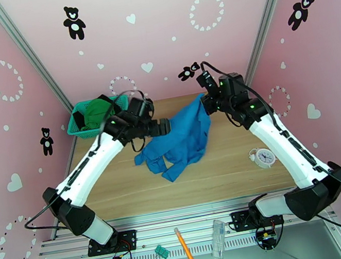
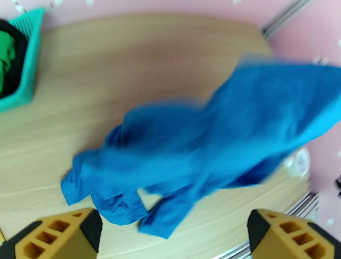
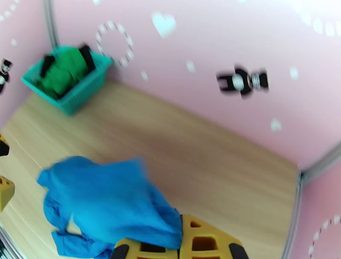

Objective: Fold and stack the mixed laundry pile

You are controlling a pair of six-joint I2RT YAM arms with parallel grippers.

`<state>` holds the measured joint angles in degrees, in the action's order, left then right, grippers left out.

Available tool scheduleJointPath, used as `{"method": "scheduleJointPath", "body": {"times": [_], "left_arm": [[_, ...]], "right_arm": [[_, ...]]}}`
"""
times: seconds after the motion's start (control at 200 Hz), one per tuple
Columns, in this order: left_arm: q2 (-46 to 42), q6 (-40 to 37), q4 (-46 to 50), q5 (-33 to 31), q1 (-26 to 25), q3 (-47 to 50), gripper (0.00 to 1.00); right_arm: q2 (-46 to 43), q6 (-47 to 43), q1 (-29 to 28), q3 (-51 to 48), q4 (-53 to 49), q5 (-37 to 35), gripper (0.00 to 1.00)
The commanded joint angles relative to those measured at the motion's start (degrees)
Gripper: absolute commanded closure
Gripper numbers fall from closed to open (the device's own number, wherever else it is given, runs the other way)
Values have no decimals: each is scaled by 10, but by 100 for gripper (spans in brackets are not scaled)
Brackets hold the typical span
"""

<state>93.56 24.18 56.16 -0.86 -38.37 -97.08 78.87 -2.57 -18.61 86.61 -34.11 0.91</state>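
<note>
blue shirt (image 1: 182, 138): one corner lifted, rest draped on the table (image 1: 239, 168) centre | right hand (image 3: 180, 245): clamped on the shirt's raised corner | left hand (image 2: 174, 232): fingers spread wide, empty, above shirt | green garment (image 1: 97, 112), black garment (image 1: 80, 119): in teal basket (image 1: 74, 131), far-left corner

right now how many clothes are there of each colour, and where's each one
blue shirt: 1, over the table
green garment: 1, in the teal basket
black garment: 1, in the same basket
total: 3
</note>
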Motion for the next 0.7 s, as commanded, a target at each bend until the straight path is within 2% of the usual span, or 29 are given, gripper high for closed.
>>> {"method": "scheduleJointPath", "body": {"times": [0.0,0.08,0.17,0.26,0.305,0.38,0.481,0.696], "left_arm": [[-13,-31,-45,0,-2,66,9],[-14,-47,-55,-28,-13,115,12],[2,-44,-44,-95,-26,153,14],[23,3,-27,-160,-24,181,18],[34,24,-26,-174,-17,191,20],[53,48,-33,-168,3,203,25],[76,65,-50,-140,42,210,38],[95,96,-94,-54,117,224,47]], "right_arm": [[13,9,13,-27,-29,-22,100],[10,17,20,-38,-17,-23,100],[9,19,23,-37,-17,-31,100],[11,23,26,-34,-23,-45,100],[13,26,29,-33,-28,-48,100],[13,33,31,-36,-31,-51,100],[11,38,32,-43,-31,-45,100],[3,42,32,-59,-31,-40,100]]}}
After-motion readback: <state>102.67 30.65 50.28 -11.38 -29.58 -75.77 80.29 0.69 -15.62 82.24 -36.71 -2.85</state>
